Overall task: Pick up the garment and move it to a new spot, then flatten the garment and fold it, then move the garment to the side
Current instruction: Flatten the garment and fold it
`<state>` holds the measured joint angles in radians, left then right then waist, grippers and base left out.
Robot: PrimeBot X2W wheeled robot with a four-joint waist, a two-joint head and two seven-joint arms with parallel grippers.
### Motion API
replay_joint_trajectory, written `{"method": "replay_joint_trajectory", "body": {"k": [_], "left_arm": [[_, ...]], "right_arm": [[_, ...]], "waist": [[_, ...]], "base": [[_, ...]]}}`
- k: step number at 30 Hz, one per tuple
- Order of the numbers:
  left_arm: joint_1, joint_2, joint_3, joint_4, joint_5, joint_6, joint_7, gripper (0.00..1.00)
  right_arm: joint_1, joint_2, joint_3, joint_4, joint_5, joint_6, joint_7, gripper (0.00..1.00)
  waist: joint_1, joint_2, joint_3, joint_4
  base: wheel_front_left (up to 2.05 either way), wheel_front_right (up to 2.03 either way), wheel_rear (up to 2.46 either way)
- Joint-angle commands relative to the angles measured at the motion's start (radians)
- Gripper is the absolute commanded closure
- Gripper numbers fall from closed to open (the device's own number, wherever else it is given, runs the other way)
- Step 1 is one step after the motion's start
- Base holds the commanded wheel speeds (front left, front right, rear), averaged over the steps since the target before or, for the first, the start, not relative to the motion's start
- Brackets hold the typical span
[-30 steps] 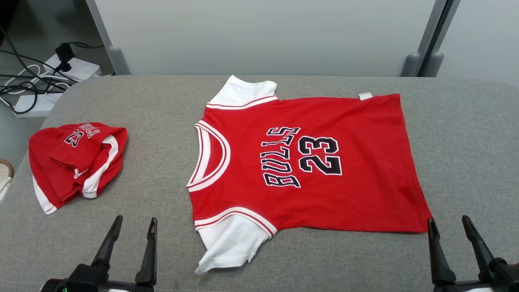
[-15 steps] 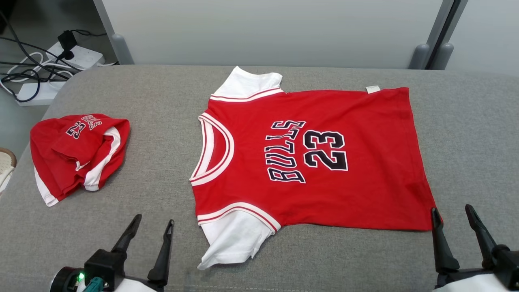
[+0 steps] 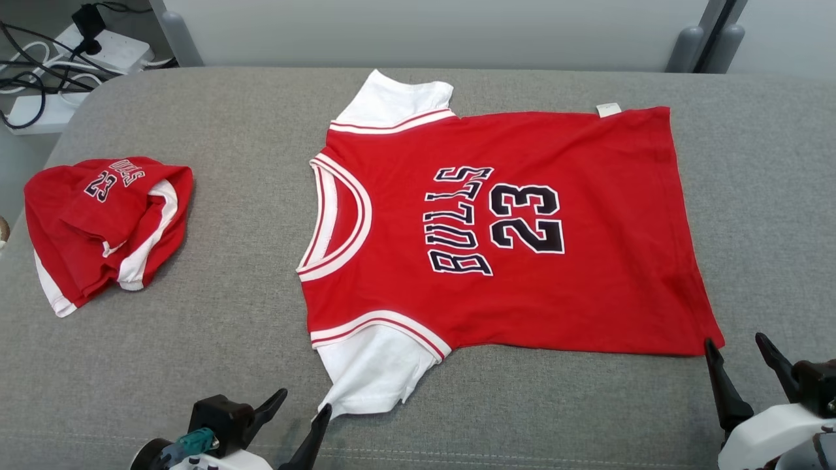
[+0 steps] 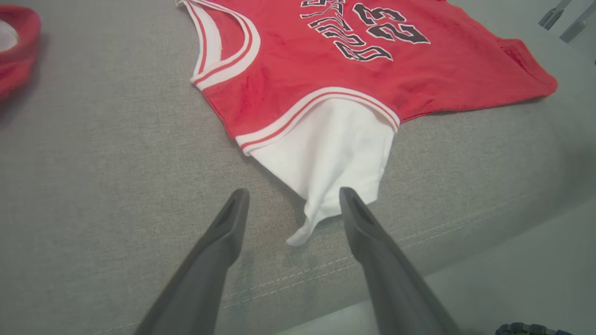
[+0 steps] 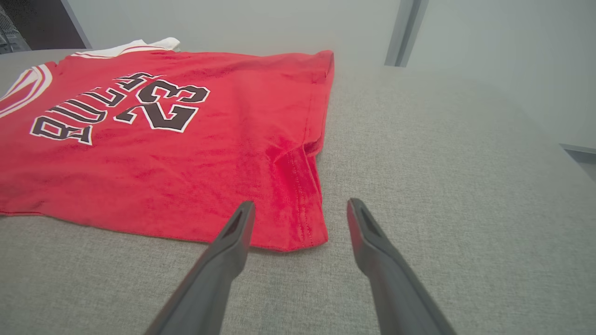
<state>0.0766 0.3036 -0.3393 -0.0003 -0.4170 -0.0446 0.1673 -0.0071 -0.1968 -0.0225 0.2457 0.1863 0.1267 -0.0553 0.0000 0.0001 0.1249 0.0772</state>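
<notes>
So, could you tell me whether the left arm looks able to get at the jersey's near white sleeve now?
Probably yes: the tip of the white sleeve sits between the left arm's open jaws, nothing in the way.

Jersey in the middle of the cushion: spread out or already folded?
Spread out, not folded. The jersey lies flat on the grey cushion, print facing up, with both white sleeves extended.

Garment [image 3: 509,235] lies on cushion [image 3: 228,339], bundle [image 3: 104,228], perhaps shorts, well left.
</notes>
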Motion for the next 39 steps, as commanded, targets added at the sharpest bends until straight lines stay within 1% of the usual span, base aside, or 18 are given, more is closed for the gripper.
{"method": "replay_joint_trajectory", "body": {"k": [1, 9, 18, 19, 20, 21, 22, 23, 24, 25, 26, 27, 30, 33, 36, 39], "left_arm": [[-0.041, 0.018, 0.032, -0.021, -0.009, -0.008, 0.005, 0.0], [-0.075, 0.023, -0.004, 0.007, -0.037, -0.043, 0.024, 0.0], [-0.116, 0.018, -0.016, 0.057, -0.049, -0.055, 0.001, 0.0], [-0.119, 0.019, -0.02, 0.062, -0.052, -0.057, 0.002, 0.09], [-0.123, 0.02, -0.023, 0.066, -0.057, -0.06, 0.004, 0.53], [-0.126, 0.021, -0.025, 0.068, -0.061, -0.062, 0.004, 0.94], [-0.128, 0.023, -0.026, 0.07, -0.063, -0.063, 0.003, 1.0], [-0.13, 0.025, -0.026, 0.07, -0.066, -0.063, 0.003, 1.0], [-0.132, 0.026, -0.026, 0.07, -0.069, -0.064, 0.002, 1.0], [-0.134, 0.027, -0.026, 0.07, -0.07, -0.065, 0.002, 1.0], [-0.135, 0.027, -0.026, 0.071, -0.075, -0.065, 0.003, 1.0], [-0.136, 0.028, -0.026, 0.07, -0.077, -0.065, 0.005, 1.0], [-0.133, 0.031, -0.03, 0.059, -0.088, -0.066, 0.016, 1.0], [-0.114, 0.036, -0.031, 0.036, -0.109, -0.067, 0.034, 1.0], [-0.08, 0.047, -0.028, 0.0, -0.126, -0.06, 0.054, 1.0], [-0.027, 0.059, -0.022, -0.063, -0.149, -0.045, 0.081, 1.0]], "right_arm": [[-0.035, -0.027, 0.02, -0.016, 0.006, 0.004, 0.003, 0.0], [-0.109, -0.058, 0.027, 0.04, 0.016, 0.004, 0.014, 0.0], [-0.157, -0.066, 0.044, 0.096, 0.026, 0.004, 0.012, 0.0], [-0.164, -0.066, 0.048, 0.102, 0.029, 0.004, 0.011, 0.0], [-0.171, -0.067, 0.052, 0.11, 0.029, 0.004, 0.012, 0.0], [-0.179, -0.067, 0.057, 0.119, 0.03, 0.004, 0.014, 0.0], [-0.186, -0.066, 0.062, 0.13, 0.033, 0.004, 0.017, 0.0], [-0.194, -0.065, 0.068, 0.139, 0.038, 0.004, 0.021, 0.0], [-0.2, -0.067, 0.075, 0.149, 0.041, 0.004, 0.025, 0.51], [-0.206, -0.068, 0.082, 0.157, 0.043, 0.004, 0.028, 0.66], [-0.211, -0.067, 0.088, 0.164, 0.05, 0.004, 0.031, 0.89], [-0.215, -0.067, 0.095, 0.171, 0.054, 0.004, 0.035, 1.0], [-0.209, -0.071, 0.094, 0.18, 0.074, 0.004, 0.041, 1.0], [-0.173, -0.075, 0.082, 0.163, 0.098, 0.004, 0.052, 1.0], [-0.112, -0.08, 0.064, 0.113, 0.133, 0.004, 0.083, 1.0], [-0.045, -0.092, 0.04, 0.029, 0.153, 0.004, 0.127, 1.0]], "waist": [[0.0, -0.0001, 0.018, -0.002], [0.0, -0.0001, 0.103, -0.001], [0.0, -0.0001, 0.142, -0.004], [0.0, -0.0001, 0.145, -0.006], [0.0, -0.0001, 0.149, -0.007], [0.0, -0.0001, 0.151, -0.008], [0.0, -0.0001, 0.154, -0.01], [0.0, -0.0001, 0.156, -0.01], [0.0, -0.0001, 0.158, -0.01], [0.0, -0.0001, 0.16, -0.011], [0.0, -0.0001, 0.162, -0.01], [0.0, -0.0001, 0.163, -0.011], [0.0, -0.0001, 0.165, -0.006], [0.0, -0.0001, 0.159, 0.002], [0.0, -0.0001, 0.146, 0.007], [0.0, -0.0001, 0.136, 0.005]], "base": [[0.0, 0.0, 0.0], [0.0, 0.0, 0.0], [0.0, 0.0, 0.0], [0.0, 0.0, 0.0], [0.0, 0.0, 0.0], [0.0, 0.0, 0.0], [0.0, 0.0, 0.0], [0.0, 0.0, 0.0], [0.0, 0.0, 0.0], [0.0, 0.0, 0.0], [0.0, 0.0, 0.0], [0.0, 0.0, 0.0], [0.0, 0.0, 0.0], [0.0, 0.0, 0.0], [0.0, 0.0, 0.0], [0.0, 0.0, 0.0]]}}
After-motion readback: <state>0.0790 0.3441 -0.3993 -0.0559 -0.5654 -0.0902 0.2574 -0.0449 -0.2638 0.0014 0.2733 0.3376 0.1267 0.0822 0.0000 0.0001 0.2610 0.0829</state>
